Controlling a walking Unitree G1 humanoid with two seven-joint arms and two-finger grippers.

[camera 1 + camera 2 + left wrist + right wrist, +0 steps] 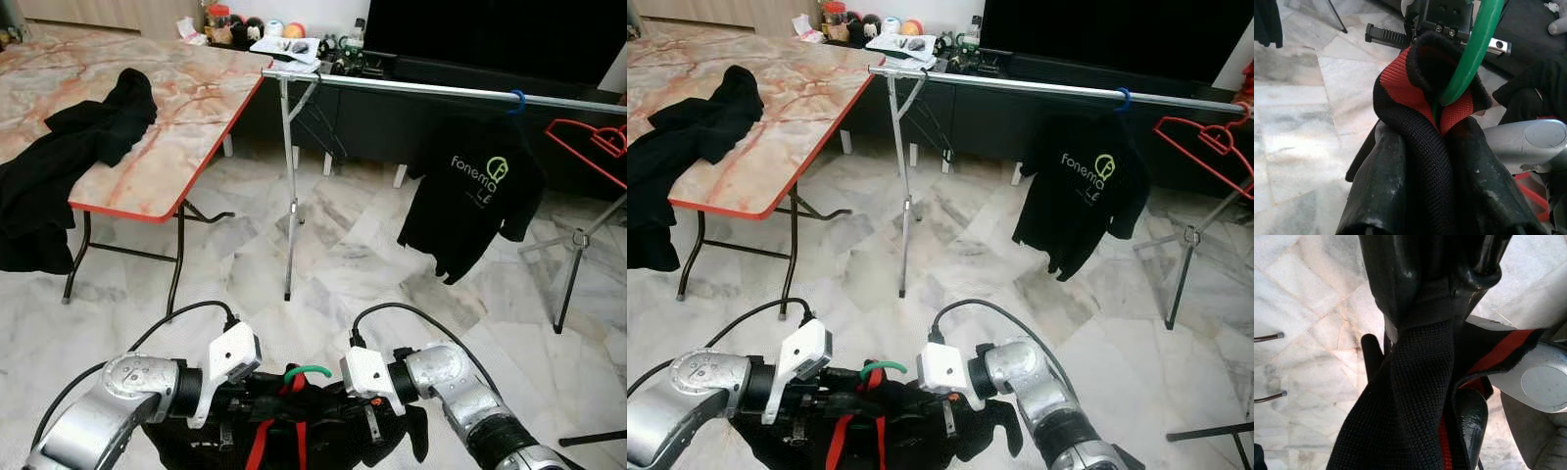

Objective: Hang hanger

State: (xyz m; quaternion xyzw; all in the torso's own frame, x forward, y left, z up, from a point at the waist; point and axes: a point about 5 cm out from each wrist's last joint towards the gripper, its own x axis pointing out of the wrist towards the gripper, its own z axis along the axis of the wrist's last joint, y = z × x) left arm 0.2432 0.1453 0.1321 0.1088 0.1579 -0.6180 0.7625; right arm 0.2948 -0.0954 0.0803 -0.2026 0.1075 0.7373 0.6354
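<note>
A black and red garment (294,436) on a green hanger (308,372) is held low in front of me, between both grippers. My left gripper (257,399) is shut on the garment's collar (1425,122), right beside the green hook (1474,63). My right gripper (338,401) is shut on a fold of the black fabric (1422,362) from the other side. Ahead stands a silver clothes rail (441,90) on thin legs, well above and beyond the grippers.
A black T-shirt (475,191) hangs from the rail on a blue hanger (516,100), and a red hanger (598,147) sits near the rail's right end. A marble-topped folding table (167,147) with black clothes (88,137) stands at the left. The rail's support pole (290,196) rises ahead.
</note>
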